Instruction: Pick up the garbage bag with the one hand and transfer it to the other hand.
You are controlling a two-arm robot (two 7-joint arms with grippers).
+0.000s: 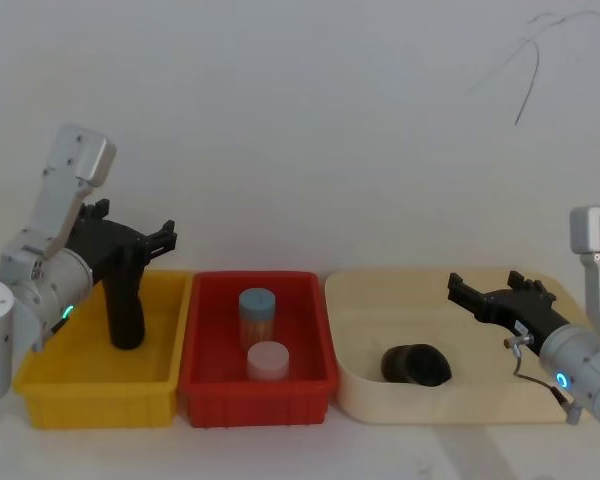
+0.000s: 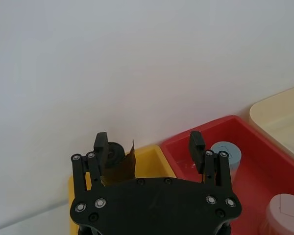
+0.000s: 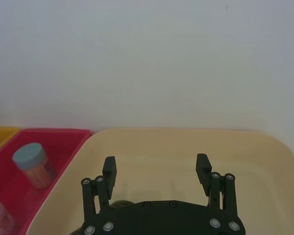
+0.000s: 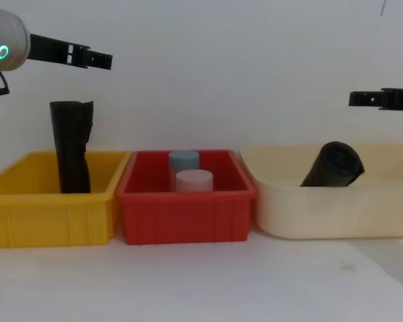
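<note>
We see the garbage bag (image 1: 417, 365) lying tilted in the cream tray (image 1: 360, 392). Our right claw (image 1: 458, 290) hangs above that tray, spread wide and empty. Our left claw (image 1: 165, 238), equally spread and empty, hovers over a ragged black roll (image 1: 127, 300) standing in the yellow bin (image 1: 90, 397). The red bin (image 1: 255, 397) holds two jars (image 1: 257, 315).

— How many bins are being counted?
— Three are being counted: a yellow bin (image 1: 90, 400), a red bin (image 1: 255, 402) and a cream bin (image 1: 430, 405).
— And black rolls?
— Two: an upright roll (image 1: 126, 300) is being counted in the yellow bin, a lying roll (image 1: 417, 365) in the cream bin.
— Jars?
— Two are being counted in the red bin: a blue-lidded jar (image 1: 257, 312) and a pale-lidded jar (image 1: 267, 360).
— Grippers?
— Two are being counted: the left gripper (image 1: 167, 238) and the right gripper (image 1: 457, 290).
</note>
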